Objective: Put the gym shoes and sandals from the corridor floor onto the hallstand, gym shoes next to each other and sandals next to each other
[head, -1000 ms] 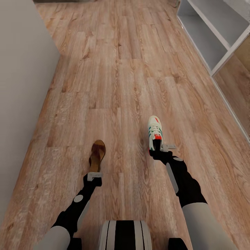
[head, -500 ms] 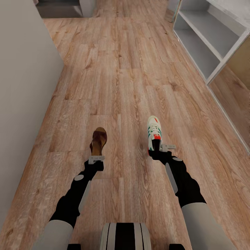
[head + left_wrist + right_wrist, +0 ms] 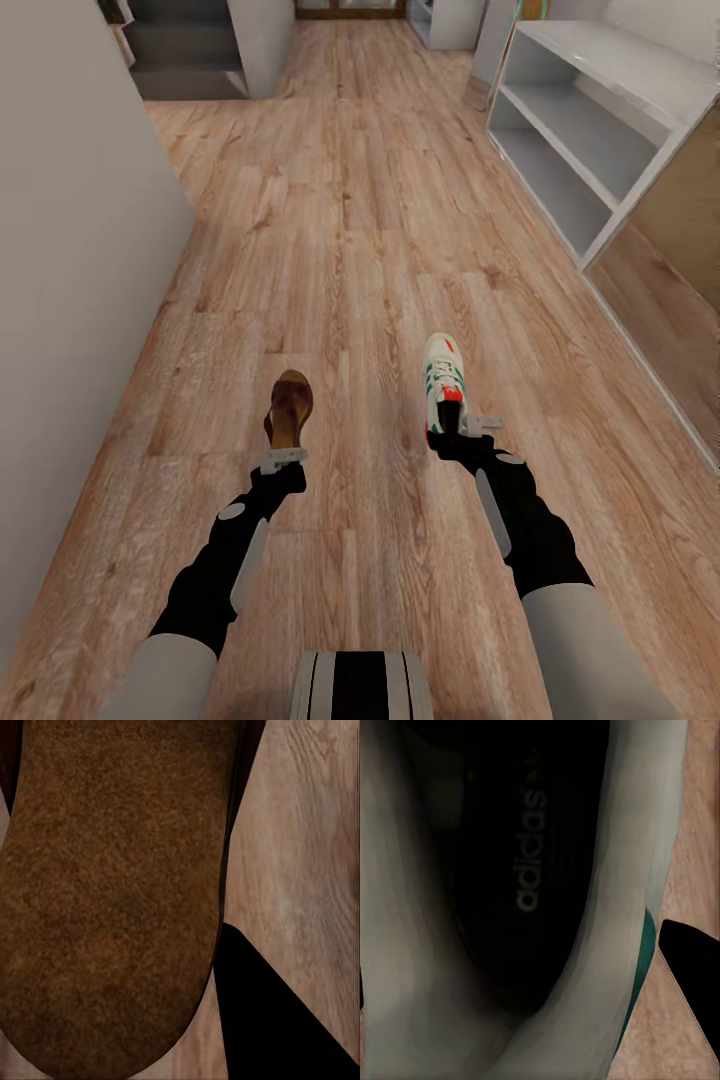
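Observation:
A brown sandal (image 3: pixel 289 408) hangs over the corridor floor (image 3: pixel 350 250), held at its heel end by my left gripper (image 3: pixel 282 458), which is shut on it. Its dark insole (image 3: pixel 112 892) sits close up in the left wrist view. To its right, a white gym shoe (image 3: pixel 444 385) with green stripes and a red-orange heel is held at the heel by my right gripper (image 3: pixel 462 425), also shut. The right wrist view looks into the shoe's dark opening (image 3: pixel 525 870). The pale hallstand (image 3: pixel 590 130), with open shelves, stands ahead on the right.
A grey wall (image 3: pixel 80 250) runs along the left side of the corridor. Further on, a doorway and grey stairs (image 3: pixel 190 50) stand at the far left. A wood-coloured panel (image 3: pixel 680 230) adjoins the hallstand's near end.
The view has shifted: more of the far corridor and the hallstand shows now. My left gripper has stretched forward with the sandal. The right gripper holds the gym shoe where it was.

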{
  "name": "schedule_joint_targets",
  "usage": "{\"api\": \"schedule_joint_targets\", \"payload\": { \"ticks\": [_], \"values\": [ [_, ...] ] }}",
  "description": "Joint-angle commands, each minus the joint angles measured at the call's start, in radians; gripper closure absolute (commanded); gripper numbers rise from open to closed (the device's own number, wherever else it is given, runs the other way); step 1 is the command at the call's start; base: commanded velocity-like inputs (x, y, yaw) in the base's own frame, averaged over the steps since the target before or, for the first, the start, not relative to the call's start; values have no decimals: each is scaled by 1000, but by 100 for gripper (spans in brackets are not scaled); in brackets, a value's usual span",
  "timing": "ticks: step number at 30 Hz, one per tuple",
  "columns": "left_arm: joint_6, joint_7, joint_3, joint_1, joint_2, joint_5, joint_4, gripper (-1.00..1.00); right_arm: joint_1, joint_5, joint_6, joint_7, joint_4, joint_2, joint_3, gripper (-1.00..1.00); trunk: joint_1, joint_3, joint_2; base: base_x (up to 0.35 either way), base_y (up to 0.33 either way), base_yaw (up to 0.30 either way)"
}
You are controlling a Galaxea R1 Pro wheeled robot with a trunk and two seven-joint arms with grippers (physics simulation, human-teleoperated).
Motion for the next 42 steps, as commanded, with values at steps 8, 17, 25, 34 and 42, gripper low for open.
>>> {"api": "schedule_joint_targets", "payload": {
  "ticks": [8,17,25,34,42],
  "values": [
    [8,-4,0,0,-1,3,-3,100,0,-1,6,1,-2,1,-4,100,-4,43,2,0,0,0],
    [44,-4,1,0,-1,2,-3,100,0,-1,8,3,-5,-2,-5,100,-8,93,4,0,0,0],
    [58,-3,3,0,1,2,-4,100,0,-2,11,4,-2,-2,-5,100,-11,137,6,0,0,0],
    [58,-4,2,0,0,3,-3,100,0,-1,11,5,-1,-2,-6,100,-15,187,8,0,0,0],
    [71,-3,3,-1,2,2,-3,100,0,-1,11,5,-1,-2,-6,100,-19,231,10,0,0,0]
  ]
}}
